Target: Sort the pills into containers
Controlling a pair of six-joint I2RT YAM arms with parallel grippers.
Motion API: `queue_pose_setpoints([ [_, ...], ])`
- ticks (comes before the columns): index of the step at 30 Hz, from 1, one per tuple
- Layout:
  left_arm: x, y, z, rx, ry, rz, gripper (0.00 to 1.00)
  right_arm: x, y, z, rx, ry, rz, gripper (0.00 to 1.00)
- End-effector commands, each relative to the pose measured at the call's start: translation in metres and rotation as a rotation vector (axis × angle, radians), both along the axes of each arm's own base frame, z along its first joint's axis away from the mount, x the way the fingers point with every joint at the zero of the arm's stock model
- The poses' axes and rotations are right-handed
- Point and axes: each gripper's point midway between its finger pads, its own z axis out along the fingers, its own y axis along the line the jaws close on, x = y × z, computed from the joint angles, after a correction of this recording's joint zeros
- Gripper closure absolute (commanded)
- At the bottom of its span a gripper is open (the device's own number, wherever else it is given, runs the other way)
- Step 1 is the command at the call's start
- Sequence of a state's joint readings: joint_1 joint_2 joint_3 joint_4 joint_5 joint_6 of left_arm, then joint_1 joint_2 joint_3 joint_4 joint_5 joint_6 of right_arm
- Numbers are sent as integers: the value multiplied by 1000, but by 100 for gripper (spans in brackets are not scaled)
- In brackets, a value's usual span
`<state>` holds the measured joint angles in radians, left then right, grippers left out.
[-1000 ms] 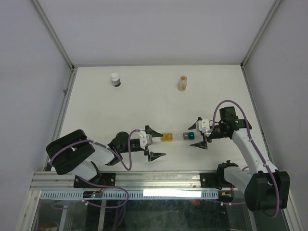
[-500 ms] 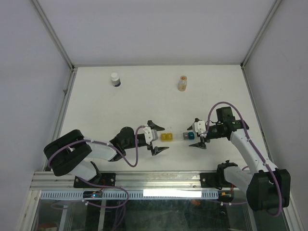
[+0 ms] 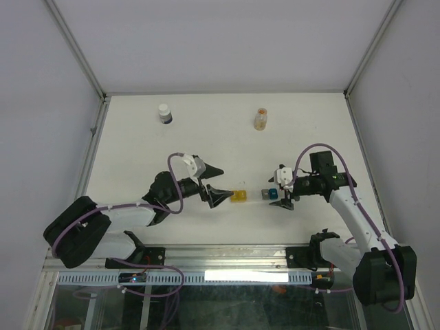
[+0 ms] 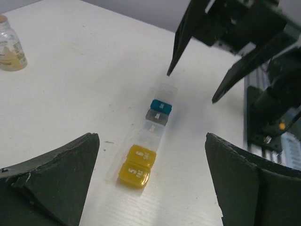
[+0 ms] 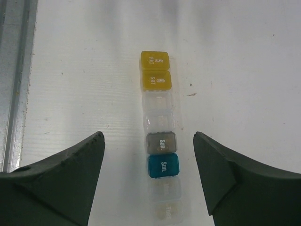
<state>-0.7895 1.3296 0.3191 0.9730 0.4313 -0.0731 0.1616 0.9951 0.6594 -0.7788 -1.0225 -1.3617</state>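
**Left gripper** (image 3: 223, 184): the jaws are set wide and hold nothing. The pill organizer strip (image 4: 153, 128) lies flat on the table (image 4: 70, 94), directly ahead of the fingertips and centred on the gap, pointing away from the gripper. It touches neither finger.
- Nearest to this gripper are the two yellow compartments (image 4: 137, 165), marked 5 and 6, with their lids down.
- Beyond them come clear cells (image 4: 151, 134), then a gray compartment (image 4: 156, 116), then the teal compartment (image 4: 161, 106).
- Far ahead and to the left stands an amber vial (image 4: 10, 44).

**Right gripper** (image 5: 148, 134): the jaws are set wide and hold nothing. It faces the left gripper from the opposite end of the strip.
- In the wrist view the strip runs lengthwise through the gap between the fingers (image 5: 61, 174), apart from both.
- The gray and teal compartments, both marked Sun., lie about level with the fingertips.
- The yellow pair lies at the far end, ahead.

A white bottle with a dark band (image 3: 164, 113) stands well beyond the left gripper, near the table's far edge.
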Motion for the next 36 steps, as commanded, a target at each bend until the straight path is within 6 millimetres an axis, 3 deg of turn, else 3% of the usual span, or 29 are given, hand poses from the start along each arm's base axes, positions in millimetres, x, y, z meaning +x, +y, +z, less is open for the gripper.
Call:
queue_pose_setpoints([
  [1, -1, 1, 72, -225, 216, -15, 2, 7, 4, 15, 29, -18, -25, 21],
  [6, 9, 3, 151, -355, 343, 39, 1, 8, 5, 23, 50, -16, -43, 21],
  [9, 12, 6, 176, -397, 391, 71, 1, 11, 5, 26, 60, -3, -61, 21],
  [12, 15, 10, 179, -395, 404, 110, 1, 15, 6, 31, 71, 25, -90, 21],
  [15, 24, 14, 162, -338, 356, 165, 1, 18, 5, 37, 90, 61, -132, 21],
  [19, 29, 10, 118, -172, 191, 161, 1, 20, 4, 35, 100, 70, -150, 21],
  [22, 18, 0, 75, -71, 79, 45, 1, 17, 5, 27, 92, 46, -114, 21],
  [27, -17, -12, 41, -63, -150, -175, 1, 13, 7, 15, 72, 5, -56, 21],
  [36, -17, -31, -22, 148, -348, -203, 1, 10, 15, -7, 11, -11, 47, 18],
])
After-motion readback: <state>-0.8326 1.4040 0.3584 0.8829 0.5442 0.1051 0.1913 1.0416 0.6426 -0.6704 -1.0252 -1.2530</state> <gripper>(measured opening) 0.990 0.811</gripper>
